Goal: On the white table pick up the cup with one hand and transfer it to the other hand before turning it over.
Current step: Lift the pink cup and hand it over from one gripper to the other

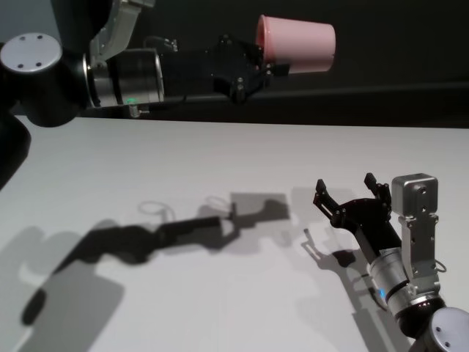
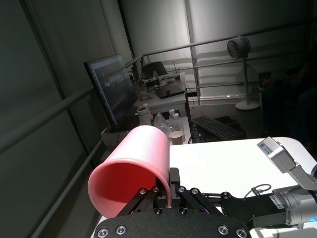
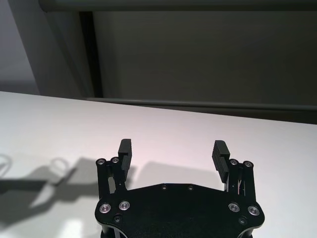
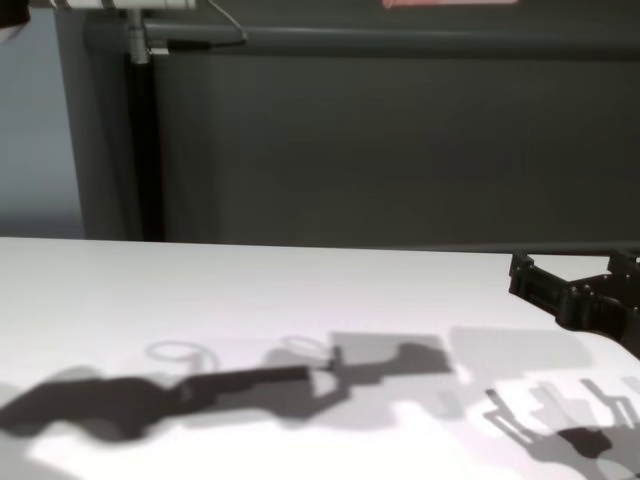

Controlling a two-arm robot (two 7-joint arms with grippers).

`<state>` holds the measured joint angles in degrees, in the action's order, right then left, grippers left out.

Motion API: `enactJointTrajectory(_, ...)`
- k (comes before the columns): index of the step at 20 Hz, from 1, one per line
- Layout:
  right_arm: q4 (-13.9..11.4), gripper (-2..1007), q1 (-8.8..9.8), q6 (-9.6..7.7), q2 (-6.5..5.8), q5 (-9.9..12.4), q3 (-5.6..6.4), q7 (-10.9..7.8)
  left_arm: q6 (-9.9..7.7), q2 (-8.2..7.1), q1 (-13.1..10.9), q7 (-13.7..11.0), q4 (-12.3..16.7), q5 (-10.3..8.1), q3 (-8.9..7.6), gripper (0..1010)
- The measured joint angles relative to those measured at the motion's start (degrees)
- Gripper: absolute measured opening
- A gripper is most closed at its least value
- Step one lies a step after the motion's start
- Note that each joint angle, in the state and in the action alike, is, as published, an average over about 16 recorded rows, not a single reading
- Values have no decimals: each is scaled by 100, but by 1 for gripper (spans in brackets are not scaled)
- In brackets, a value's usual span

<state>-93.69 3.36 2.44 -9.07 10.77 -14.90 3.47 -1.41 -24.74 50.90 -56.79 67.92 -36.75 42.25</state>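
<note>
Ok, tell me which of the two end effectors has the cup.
The left end effector, raised high above the table, grips the pink cup lying sideways. The right end effector hovers low over the table, open and empty.

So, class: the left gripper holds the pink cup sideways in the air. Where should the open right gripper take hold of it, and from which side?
Probably the free closed end of the cup, approached from the robot's right. The left gripper clamps the rim wall at the mouth, so only the base half is clear. The cup lies on its side, base pointing right. The right gripper, jaws open, sits low over the white table, so it must rise first.
</note>
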Motion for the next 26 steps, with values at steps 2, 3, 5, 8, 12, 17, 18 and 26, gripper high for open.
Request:
enactJointTrajectory(2, 0, 1000, 0, 0, 0, 0, 0, 0, 0, 1, 1, -1, -1, 2, 0, 49)
enactJointTrajectory(3, 0, 1000, 0, 0, 0, 0, 0, 0, 0, 1, 1, -1, -1, 3, 0, 49)
enactJointTrajectory(5, 0, 1000, 0, 0, 0, 0, 0, 0, 0, 1, 2, -2, -2, 5, 0, 49)
enactJointTrajectory(8, 0, 1000, 0, 0, 0, 0, 0, 0, 0, 2, 3, -3, -3, 7, 1, 50)
enactJointTrajectory(12, 0, 1000, 0, 0, 0, 0, 0, 0, 0, 2, 4, -5, -4, 10, 1, 50)
enactJointTrajectory(17, 0, 1001, 0, 0, 1, 0, 1, -1, 1, 2, 6, -6, -5, 12, 1, 49)
enactJointTrajectory(18, 0, 1000, 2, 0, 3, 0, 4, -2, 1, 2, 6, -6, -5, 12, 1, 50)
enactJointTrajectory(26, -32, 1001, 43, -3, 65, 25, 79, -51, 3, 2, 6, -7, -5, 15, 1, 49)
